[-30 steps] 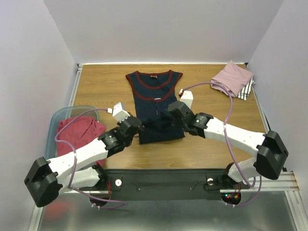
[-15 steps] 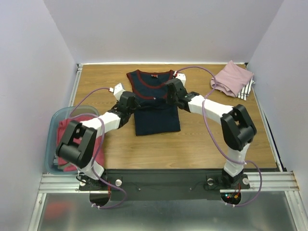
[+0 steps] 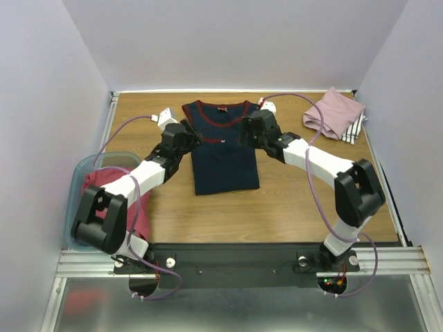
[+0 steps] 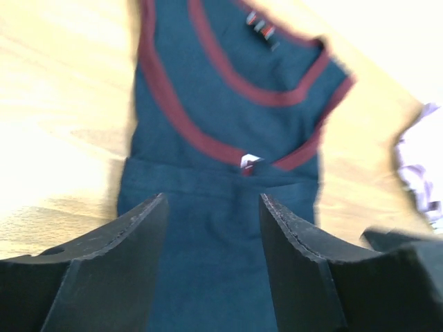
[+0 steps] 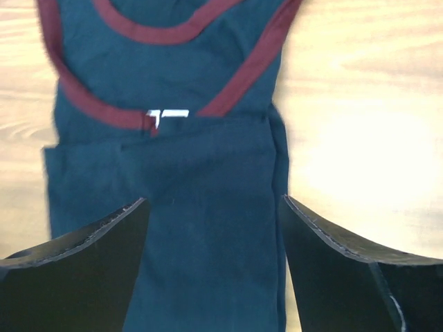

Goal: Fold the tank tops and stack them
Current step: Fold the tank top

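Observation:
The navy tank top with maroon trim lies mid-table, its lower half folded up over the chest; a sliver of white print shows at the fold edge. My left gripper hovers at the top's left shoulder, open, with only navy cloth beneath its fingers. My right gripper hangs over the right shoulder, open and holding nothing above the fold. A dusty pink tank top rests on a striped one at the back right. A red tank top sits in the tub.
A translucent teal tub stands at the table's left edge beside the left arm. Purple cables loop over both arms. White walls close in the wooden table on three sides.
Both grippers carried the navy top's lower hem up toward the neckline, then opened and let it go. The top now lies folded in half.

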`<move>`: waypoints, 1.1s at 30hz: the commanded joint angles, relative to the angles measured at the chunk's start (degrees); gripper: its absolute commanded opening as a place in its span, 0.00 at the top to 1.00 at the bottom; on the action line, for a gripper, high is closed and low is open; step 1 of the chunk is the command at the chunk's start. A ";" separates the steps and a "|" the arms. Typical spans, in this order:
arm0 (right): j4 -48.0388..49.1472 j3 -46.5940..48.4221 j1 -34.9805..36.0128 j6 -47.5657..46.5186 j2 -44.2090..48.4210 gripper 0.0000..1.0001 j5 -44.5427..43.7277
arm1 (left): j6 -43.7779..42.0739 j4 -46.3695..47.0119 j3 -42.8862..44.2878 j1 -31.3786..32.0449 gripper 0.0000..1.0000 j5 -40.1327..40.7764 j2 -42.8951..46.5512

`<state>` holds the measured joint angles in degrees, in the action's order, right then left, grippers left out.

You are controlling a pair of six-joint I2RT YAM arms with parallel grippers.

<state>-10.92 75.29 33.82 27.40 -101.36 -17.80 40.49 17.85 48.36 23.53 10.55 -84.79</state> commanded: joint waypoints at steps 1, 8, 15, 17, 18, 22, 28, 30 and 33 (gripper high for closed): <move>1.69 -6.36 1.24 3.70 6.17 0.20 4.09 | 2.22 -2.21 -0.35 0.90 0.38 0.71 5.42; 3.27 -16.21 5.29 9.95 6.62 0.39 4.89 | 5.56 2.37 -4.33 8.28 0.65 -2.72 2.01; 4.32 -26.76 5.29 14.26 6.71 0.62 3.56 | 8.20 4.30 -6.26 12.77 0.72 -2.28 -4.14; 5.29 -29.74 5.29 15.05 6.53 0.64 4.26 | 8.81 4.39 -6.52 13.56 0.73 -2.37 -6.60; 5.55 -30.63 5.37 15.31 6.79 0.64 5.14 | 9.77 4.30 -6.61 14.08 0.74 -2.37 -7.13; 6.52 -36.34 5.29 16.19 10.65 0.64 7.43 | 12.23 4.13 -9.06 15.93 0.73 -1.76 -8.46; 6.61 -45.21 8.35 17.77 21.79 0.64 10.85 | 17.95 1.93 -14.33 23.12 0.73 1.23 -7.06; 6.61 -46.54 10.55 19.70 24.01 0.64 11.56 | 20.85 1.84 -16.44 24.80 0.72 1.32 -5.04; 6.09 -47.34 18.88 24.27 27.09 0.64 9.99 | 23.40 0.88 -20.75 28.84 0.71 2.02 -1.26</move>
<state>-0.86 29.12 45.74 46.65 -75.57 -9.28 59.70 24.12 32.42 48.51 12.08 -89.30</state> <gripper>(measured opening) 0.361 0.284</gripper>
